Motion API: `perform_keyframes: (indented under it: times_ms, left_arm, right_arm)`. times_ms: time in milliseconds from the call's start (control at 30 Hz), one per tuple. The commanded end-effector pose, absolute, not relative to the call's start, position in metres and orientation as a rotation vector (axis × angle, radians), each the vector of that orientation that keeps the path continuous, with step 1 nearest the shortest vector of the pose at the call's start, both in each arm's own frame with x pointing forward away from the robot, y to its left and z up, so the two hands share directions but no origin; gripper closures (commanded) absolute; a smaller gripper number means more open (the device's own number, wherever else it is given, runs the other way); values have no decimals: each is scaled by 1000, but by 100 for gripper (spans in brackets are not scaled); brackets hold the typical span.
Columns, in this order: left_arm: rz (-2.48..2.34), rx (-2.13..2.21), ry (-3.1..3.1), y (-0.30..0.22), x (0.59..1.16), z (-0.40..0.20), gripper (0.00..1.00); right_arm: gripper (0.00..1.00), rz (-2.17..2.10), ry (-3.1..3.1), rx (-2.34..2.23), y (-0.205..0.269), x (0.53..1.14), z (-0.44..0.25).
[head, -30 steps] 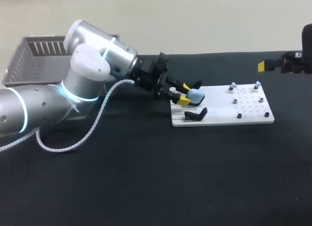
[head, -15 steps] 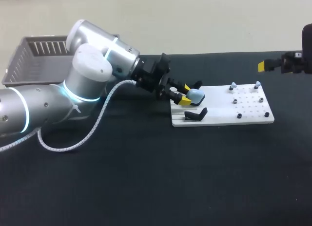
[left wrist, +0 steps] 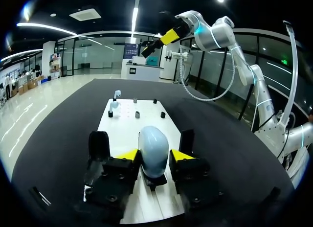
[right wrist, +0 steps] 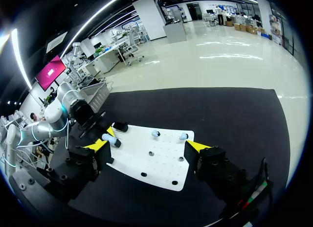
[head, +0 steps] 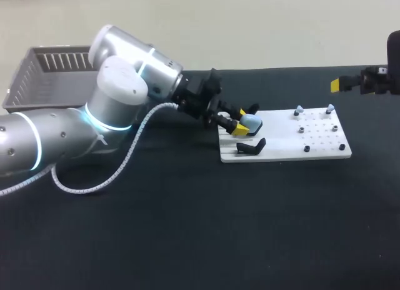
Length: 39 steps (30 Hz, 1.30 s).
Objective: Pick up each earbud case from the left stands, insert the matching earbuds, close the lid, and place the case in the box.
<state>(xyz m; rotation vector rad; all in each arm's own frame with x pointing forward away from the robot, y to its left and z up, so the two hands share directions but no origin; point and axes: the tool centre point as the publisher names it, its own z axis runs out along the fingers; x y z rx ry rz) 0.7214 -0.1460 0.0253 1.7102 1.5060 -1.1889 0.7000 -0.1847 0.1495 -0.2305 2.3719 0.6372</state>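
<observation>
A light blue earbud case (head: pixel 251 122) (left wrist: pixel 154 148) rests on a black stand at the left end of the white board (head: pixel 287 154). My left gripper (head: pixel 240 124) (left wrist: pixel 155 156) has its yellow tips pressed against both sides of the case. A second black stand (head: pixel 252 146), nearer me, holds nothing. Two pale blue earbuds (head: pixel 299 109) (head: pixel 329 108) sit on pegs at the board's far right. My right gripper (head: pixel 350 84) (right wrist: pixel 149 145) hangs open above the table, beyond the board's right end, with nothing between its fingers.
A grey slatted basket (head: pixel 37 77) stands at the table's far left, behind my left arm. Small black pegs (head: pixel 307 149) dot the right half of the board. Black tabletop stretches in front of the board.
My left gripper's fingers have drawn in onto the case, and the left arm has shifted slightly. The right arm has not moved.
</observation>
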Motion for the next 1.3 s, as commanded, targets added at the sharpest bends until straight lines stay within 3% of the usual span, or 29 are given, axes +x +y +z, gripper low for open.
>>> perform_keyframes:
  times_ms: [33,67,133,433,867,1300]
  left_arm:
    - [-1192,1720,1505,-149,725,23,68]
    - [-1189,1725,1507,-149,725,23,75]
    - [-1186,1727,1510,-149,725,23,100]
    - [-1147,1720,1476,-140,722,37,100]
    - [-1144,1564,1282,-113,710,107,100]
    - [-1168,1496,1168,-123,699,142,100]
  right_arm:
    - [0,635,2372,-231,-185,700,150]
    - [0,635,2372,-231,-185,700,150]
    - [0,635,2372,-231,-185,700,150]
    - [0,635,2372,-231,-185,700,150]
    - [0,635,2372,-231,-185,700,150]
    - [0,635,2372,-231,-185,700,150]
